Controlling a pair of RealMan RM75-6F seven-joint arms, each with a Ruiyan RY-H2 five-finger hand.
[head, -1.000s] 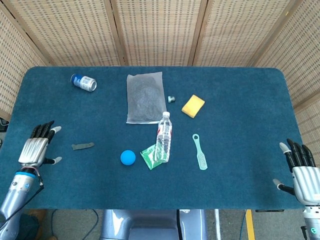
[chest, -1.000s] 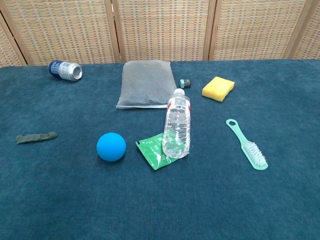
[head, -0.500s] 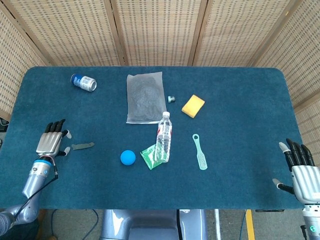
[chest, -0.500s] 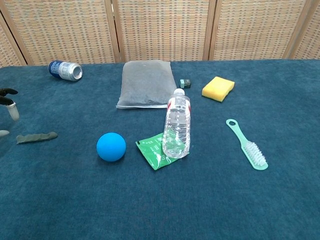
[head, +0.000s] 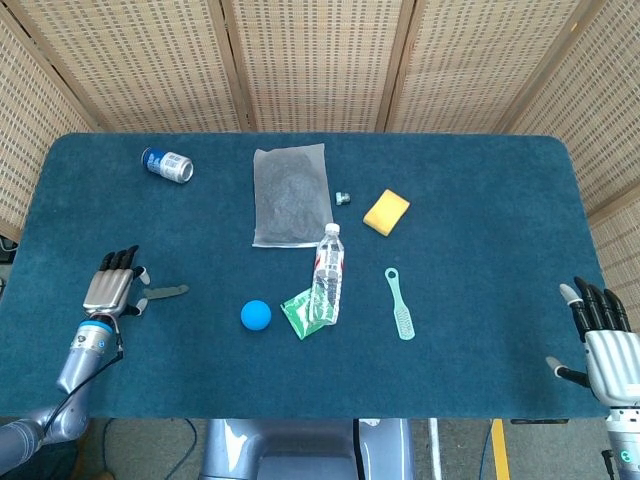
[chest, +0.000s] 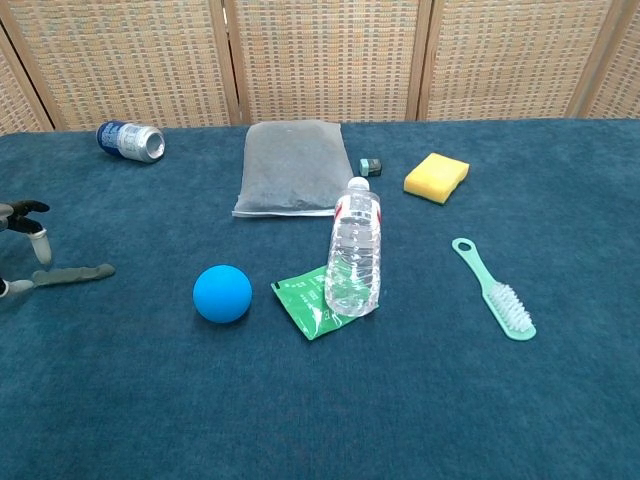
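Just a flat grey-green strip (head: 166, 292), knobbly-edged.

Probably robot test lab: blue-felt table (head: 480, 200), woven screen panels (head: 310, 60) behind, assorted props.

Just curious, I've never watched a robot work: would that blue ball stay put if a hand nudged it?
Probably not. The blue ball is round and sits free on the flat table, so it would likely roll. It looks smooth, perhaps slippery to grasp.

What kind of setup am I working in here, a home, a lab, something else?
Most likely a lab test bench: a table covered in blue felt, woven screens closing it off behind, and unrelated props scattered about, such as a can, sponge and ball.
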